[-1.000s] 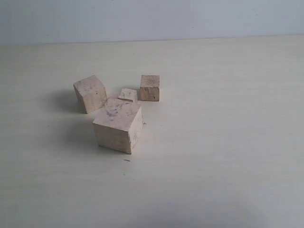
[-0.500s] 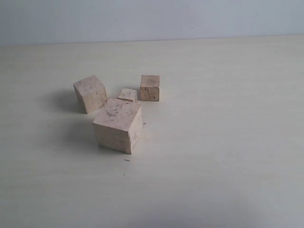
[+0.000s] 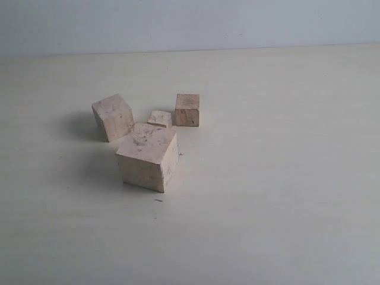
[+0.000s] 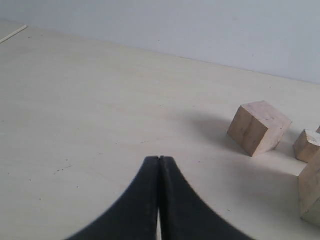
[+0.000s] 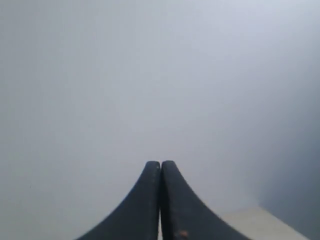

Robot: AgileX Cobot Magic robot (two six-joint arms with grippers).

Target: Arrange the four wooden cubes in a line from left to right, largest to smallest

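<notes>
Four wooden cubes sit bunched left of the table's middle in the exterior view. The largest cube (image 3: 148, 156) is nearest the front, a mid-sized pale one (image 3: 112, 117) stands behind it to the left, the smallest (image 3: 160, 119) lies between, and a darker tan one (image 3: 187, 109) is at the back right. Neither arm shows in that view. My left gripper (image 4: 159, 159) is shut and empty, well above bare table, well apart from the mid-sized cube (image 4: 258, 127). My right gripper (image 5: 160, 163) is shut and empty, facing the blank wall.
The pale table (image 3: 279, 178) stretches around the cluster, with a grey wall (image 3: 190, 24) behind it. A thin light strip (image 4: 13, 33) lies at the table's far corner in the left wrist view.
</notes>
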